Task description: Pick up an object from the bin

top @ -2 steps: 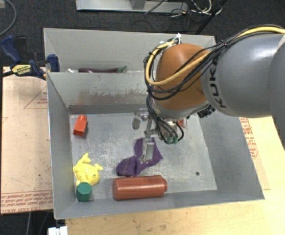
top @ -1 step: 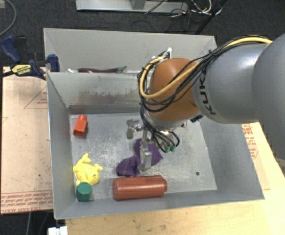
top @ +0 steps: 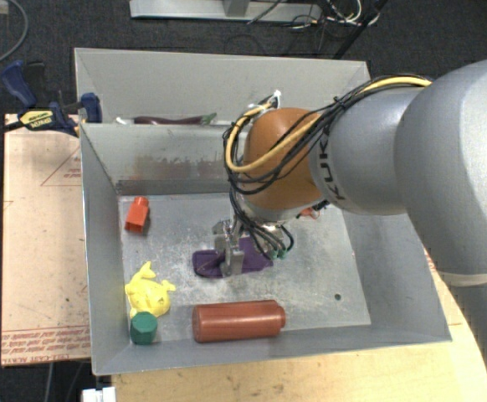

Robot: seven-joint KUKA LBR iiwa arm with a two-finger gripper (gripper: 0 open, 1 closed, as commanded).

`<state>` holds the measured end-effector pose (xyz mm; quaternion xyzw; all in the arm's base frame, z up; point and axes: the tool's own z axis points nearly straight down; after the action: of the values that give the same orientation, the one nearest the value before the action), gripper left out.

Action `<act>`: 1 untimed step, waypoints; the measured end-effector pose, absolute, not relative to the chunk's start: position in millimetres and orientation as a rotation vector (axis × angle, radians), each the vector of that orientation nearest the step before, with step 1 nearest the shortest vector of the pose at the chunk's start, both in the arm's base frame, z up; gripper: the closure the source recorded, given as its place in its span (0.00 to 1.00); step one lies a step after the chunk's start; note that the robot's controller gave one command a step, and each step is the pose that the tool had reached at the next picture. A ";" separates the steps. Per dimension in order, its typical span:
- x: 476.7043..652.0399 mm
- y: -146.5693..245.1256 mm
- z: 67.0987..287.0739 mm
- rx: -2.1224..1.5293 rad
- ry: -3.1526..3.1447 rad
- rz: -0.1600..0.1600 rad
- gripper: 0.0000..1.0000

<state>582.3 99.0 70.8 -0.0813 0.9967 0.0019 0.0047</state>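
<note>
The hand is low over the flat purple thing in the middle of the bin (grip wide or narrow, I cannot tell), nothing is lifted, so the pick is not done.

Black capital letters stand on the grey arm, on the band just beside its orange wrist cover. They run sideways along the band, and a cable crosses close by them. "KU" reads plainly as the start of the brand name; the letters after it curve away and are hard to tell. This lettering lies at about two o'clock from the middle of the bin.
</note>
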 end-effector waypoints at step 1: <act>582.3 98.9 70.8 -0.254 3.122 0.006 1.00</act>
<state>582.3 98.9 70.8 -0.0811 0.9967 0.0020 0.0048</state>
